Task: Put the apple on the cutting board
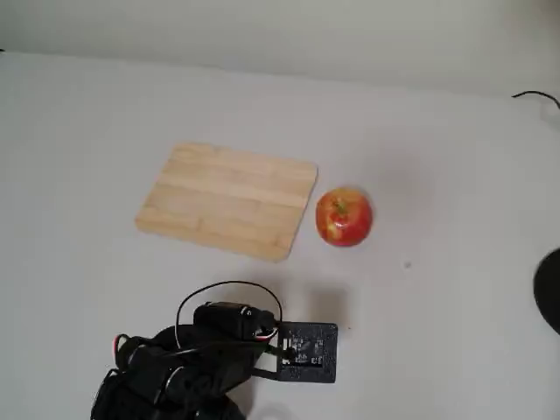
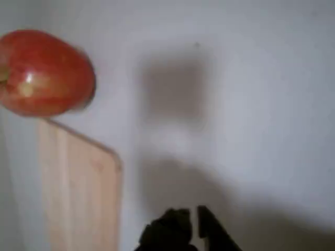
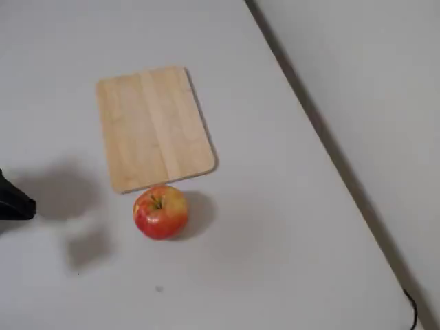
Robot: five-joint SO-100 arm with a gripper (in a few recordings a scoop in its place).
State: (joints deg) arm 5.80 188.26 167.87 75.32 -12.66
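The red apple with yellowish patches rests on the white table just right of the cutting board, close to its short edge. In another fixed view the apple lies just below the board. The wrist view has the apple at upper left, above a corner of the board. My gripper shows at the bottom of that view, its dark fingers together with only a thin slit and nothing held, well short of the apple. The black arm sits folded at the near edge.
The white table spreads bare around the board and apple. A dark cable end and a dark round object lie at the right edge. A dark part of the arm pokes in at the left edge.
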